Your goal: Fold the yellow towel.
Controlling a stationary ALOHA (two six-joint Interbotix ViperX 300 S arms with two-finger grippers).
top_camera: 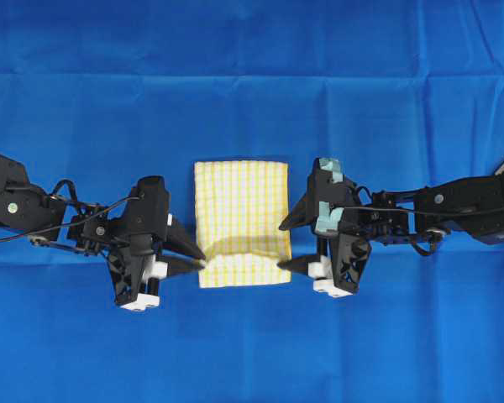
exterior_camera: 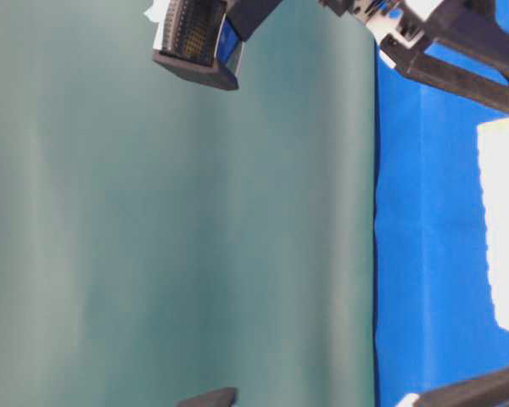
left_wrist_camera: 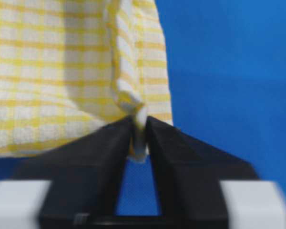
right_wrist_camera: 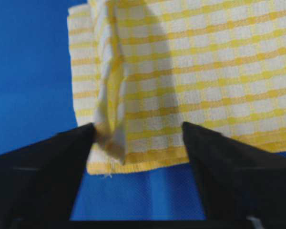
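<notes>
The yellow towel lies as a small checked rectangle on the blue cloth, between my two grippers. My left gripper is shut on the towel's left edge near the front. In the left wrist view the jaws pinch a raised fold of the towel. My right gripper is open at the towel's right edge. In the right wrist view its jaws stand wide apart around the towel's hemmed edge, and one finger touches a raised fold.
The big blue cloth covers the whole table, with creases. The table-level view shows a green backdrop, the blue cloth and a pale strip of the towel.
</notes>
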